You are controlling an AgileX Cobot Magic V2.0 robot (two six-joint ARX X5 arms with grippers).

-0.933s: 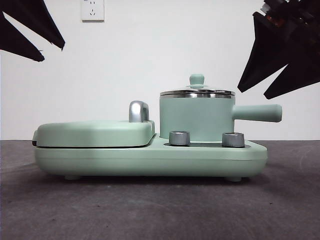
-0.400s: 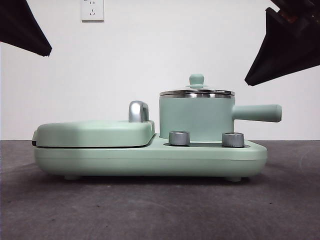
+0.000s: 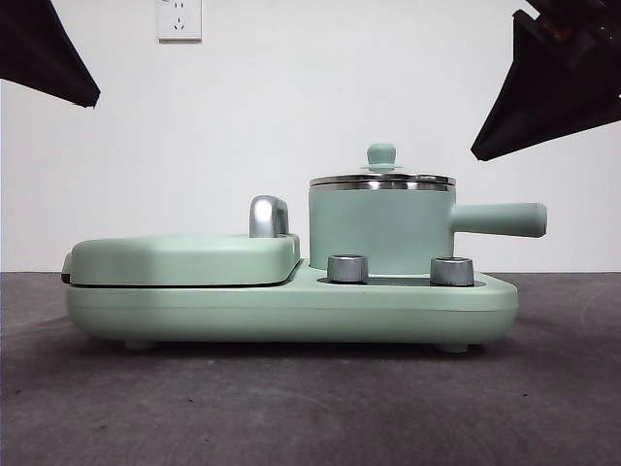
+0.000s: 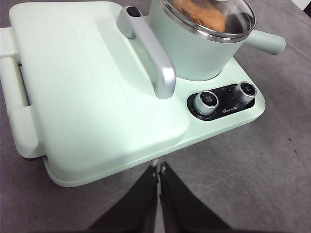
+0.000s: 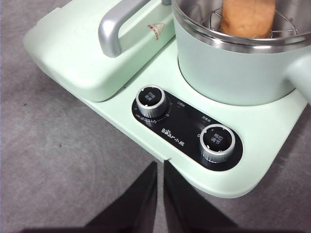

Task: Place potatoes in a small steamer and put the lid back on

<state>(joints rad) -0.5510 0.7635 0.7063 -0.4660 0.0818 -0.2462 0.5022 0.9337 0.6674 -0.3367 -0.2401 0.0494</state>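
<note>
Already done, by the look: potato (image 4: 201, 14) inside steamer (image 3: 381, 231), lid (image 4: 214, 17) seated. Glass lid: fragile, slick; best taken by knob (image 3: 381, 154). Left gripper (image 4: 159, 170), right gripper (image 5: 160, 167): both closed, empty, clear.

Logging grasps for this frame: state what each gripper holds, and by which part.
Nothing is held. The left gripper and right gripper are shut on nothing, clear of the steamer, whose lid is on.

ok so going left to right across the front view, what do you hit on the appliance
flat griddle cover → chrome latch handle → left dial → lid knob on the steamer pot → right dial → pot's side handle
</note>
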